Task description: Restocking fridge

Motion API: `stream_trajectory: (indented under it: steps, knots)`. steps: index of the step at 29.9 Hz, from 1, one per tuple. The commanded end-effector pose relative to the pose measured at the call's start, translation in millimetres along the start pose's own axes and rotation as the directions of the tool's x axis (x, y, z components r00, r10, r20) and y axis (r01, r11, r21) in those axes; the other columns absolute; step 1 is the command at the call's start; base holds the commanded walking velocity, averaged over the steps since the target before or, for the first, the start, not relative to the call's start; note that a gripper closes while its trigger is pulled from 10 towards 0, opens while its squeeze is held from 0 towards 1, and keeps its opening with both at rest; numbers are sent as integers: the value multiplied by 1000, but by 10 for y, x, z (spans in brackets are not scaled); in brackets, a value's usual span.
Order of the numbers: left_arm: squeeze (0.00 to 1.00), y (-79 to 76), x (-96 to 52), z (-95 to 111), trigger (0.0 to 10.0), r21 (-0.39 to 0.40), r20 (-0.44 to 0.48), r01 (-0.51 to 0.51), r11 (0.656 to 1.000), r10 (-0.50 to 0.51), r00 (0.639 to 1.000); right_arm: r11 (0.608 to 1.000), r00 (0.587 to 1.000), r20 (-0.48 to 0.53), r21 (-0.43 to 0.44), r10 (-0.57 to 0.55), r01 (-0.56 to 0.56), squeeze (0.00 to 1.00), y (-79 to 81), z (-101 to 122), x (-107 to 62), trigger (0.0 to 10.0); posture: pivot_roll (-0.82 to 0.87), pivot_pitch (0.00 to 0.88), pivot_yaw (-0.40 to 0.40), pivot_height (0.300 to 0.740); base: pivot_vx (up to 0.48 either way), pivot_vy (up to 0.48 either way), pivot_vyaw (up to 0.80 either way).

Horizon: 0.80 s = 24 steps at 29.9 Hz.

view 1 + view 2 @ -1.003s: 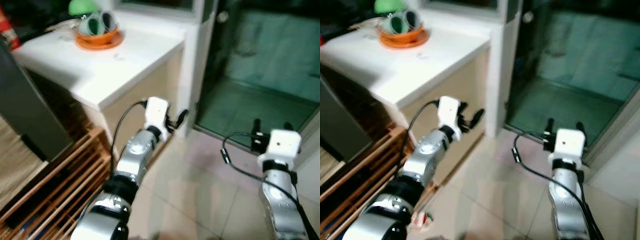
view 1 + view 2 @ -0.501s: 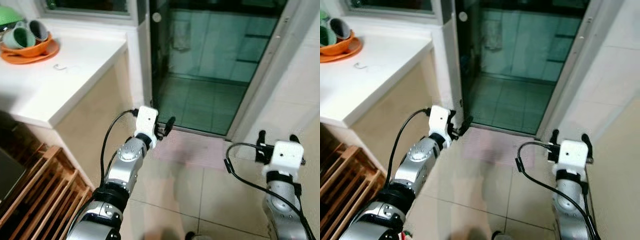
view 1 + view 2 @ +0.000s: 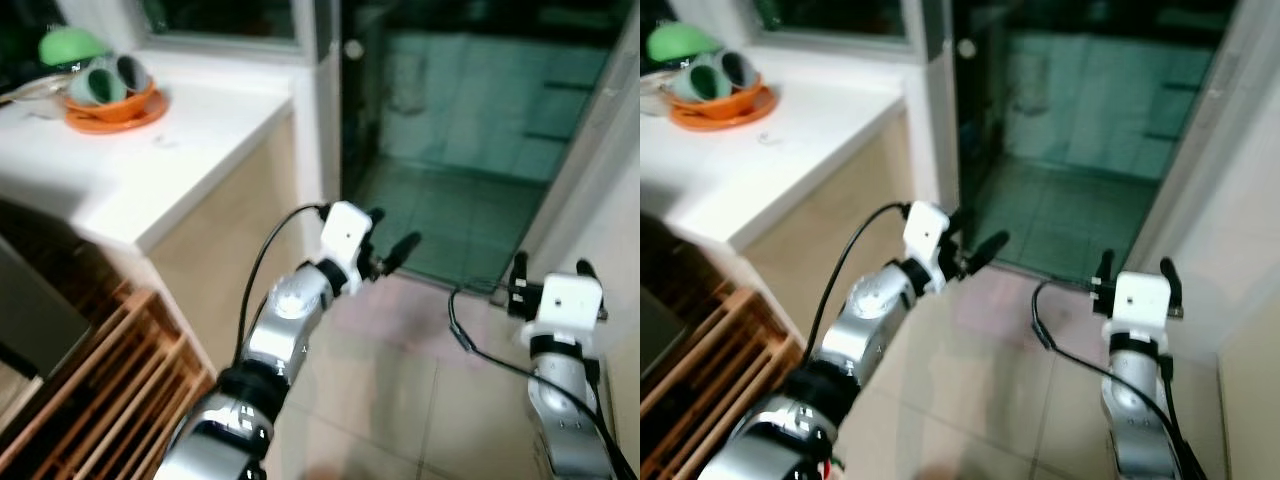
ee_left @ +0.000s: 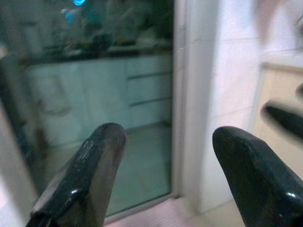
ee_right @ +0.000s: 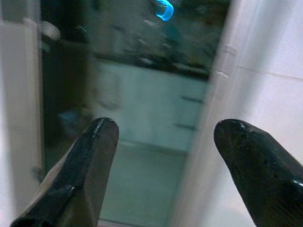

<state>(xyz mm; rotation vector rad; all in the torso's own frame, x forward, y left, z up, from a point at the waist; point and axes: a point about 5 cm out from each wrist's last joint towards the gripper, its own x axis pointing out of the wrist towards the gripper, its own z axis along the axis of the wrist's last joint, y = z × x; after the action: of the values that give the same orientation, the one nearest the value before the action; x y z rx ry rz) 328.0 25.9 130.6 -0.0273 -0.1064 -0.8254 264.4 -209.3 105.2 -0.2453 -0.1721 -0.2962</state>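
Both arms are held out in front of me over a pale tiled floor [image 3: 400, 370]. My left gripper [image 3: 392, 232] is raised near the corner of the white counter [image 3: 200, 160], its fingers open and empty. In the left wrist view the left gripper [image 4: 165, 137] points at a glass door, with nothing between the fingers. My right gripper [image 3: 550, 268] is lower on the right, open and empty. In the right wrist view the right gripper [image 5: 168, 127] faces the same door and a white wall. The picture is blurred.
An orange plate [image 3: 112, 108] with green cups and a green bowl [image 3: 72, 46] sit at the back of the counter. A glass door [image 3: 470, 130] with a dark tiled room behind it stands ahead. A wooden slatted rack [image 3: 110, 390] lies on the floor at lower left.
The whole view has swung back to the left, bringing more of the counter and rack into the picture. Both grippers stay open and empty, and the left arm now reaches higher.
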Motion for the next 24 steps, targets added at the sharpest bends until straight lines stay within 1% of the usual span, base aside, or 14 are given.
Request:
stream_trajectory:
  steps: [1,9,10,11,14,16,17,18,19,20,21,22,23,24]
  knots:
    - [0,-86,75,14,10000,-12,0,37,999,-37,999,999,1000,-18,-28,-17,16,0,-94,-55,-29,10000,-120,0,35,740,472,0,-450]
    - [0,-102,91,17,10000,-7,1,40,999,-40,999,999,1000,-26,-34,-15,14,0,-79,-74,-32,10000,-123,0,43,740,473,0,-660]
    - [0,-64,100,6,10000,3,-16,6,1000,-6,1000,999,999,-22,-32,-27,27,0,-84,-78,-33,10000,-123,0,45,740,0,0,-500]
    - [0,-64,100,6,10000,3,-16,6,1000,-6,1000,999,999,-22,-32,-27,27,0,-84,-78,-33,10000,-123,0,45,740,0,0,-500]
    - [0,54,85,-48,10000,8,-68,-93,996,93,993,999,999,-20,-32,-36,35,0,-84,-74,-34,10000,-124,0,49,740,0,0,0]
    - [0,154,43,-98,10000,-38,-96,-170,985,166,981,999,999,-15,-26,-35,35,0,-80,-68,-31,10000,-126,0,50,740,0,0,0]
    - [0,210,12,-122,10000,-56,-108,-213,976,206,973,999,999,-13,-24,-37,37,0,-81,-63,-30,10000,-129,0,53,740,0,0,0]
    - [0,333,-82,-189,10000,-62,-142,-298,952,287,947,999,999,-13,-8,-46,46,0,-94,-55,-33,10000,-131,0,54,740,0,0,0]
    - [0,414,-152,-232,10000,-59,-165,-354,933,341,926,999,999,-14,3,-53,53,0,-103,-50,-37,10000,-132,0,54,740,0,0,0]
    - [0,515,-255,-280,10000,-72,-184,-419,905,401,898,998,998,-19,15,-58,58,0,-121,-53,-60,10000,-131,0,54,740,0,0,0]
    - [0,632,-397,-338,10000,-65,-205,-487,871,466,860,997,997,-28,28,-66,66,0,-145,-71,-112,10000,-127,0,54,740,0,0,0]
    - [0,632,-397,-338,10000,-65,-205,-487,871,466,860,997,997,-28,28,-66,66,0,-145,-71,-112,10000,-127,0,54,740,0,0,0]
    - [0,678,-462,-361,10000,-51,-213,-512,857,492,844,997,997,-33,33,-69,70,0,-157,-84,-141,10000,-125,0,54,740,0,0,0]
    - [0,763,-629,-419,10000,8,-223,-550,835,538,813,996,996,-42,41,-76,78,0,-180,-118,-217,10000,-124,0,61,740,0,0,0]
